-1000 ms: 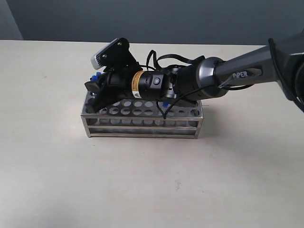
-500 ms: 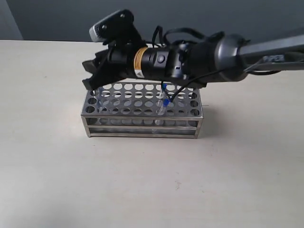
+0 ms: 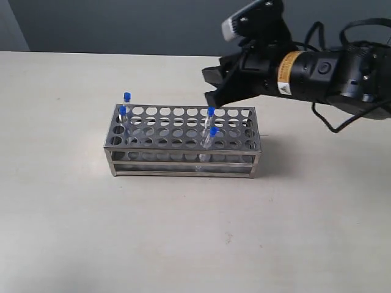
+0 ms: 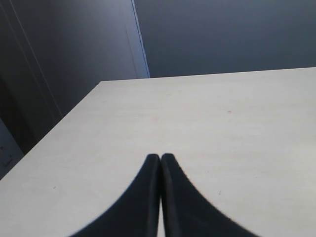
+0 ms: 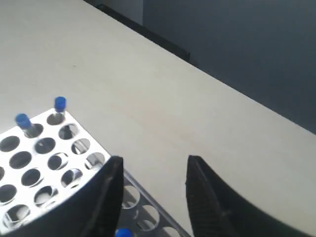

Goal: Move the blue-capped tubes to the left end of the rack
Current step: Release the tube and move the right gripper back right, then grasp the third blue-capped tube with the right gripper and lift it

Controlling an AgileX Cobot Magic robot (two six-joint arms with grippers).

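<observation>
Grey wall (image 3: 122, 24) behind, pale worktop (image 3: 183, 232) in front. On the worktop sits the rack (image 3: 183, 165), its long side running left to right. Two tubes (image 3: 126, 97) stand at its left end, so I think half the job is done. Two more tubes (image 3: 211, 113) wait right of the middle. All stand caps up; the front one leans a bit. The right hand (image 3: 211, 88) hangs open and empty above the rack's right part. The left hand (image 4: 160, 160) is closed, holding nothing.
</observation>
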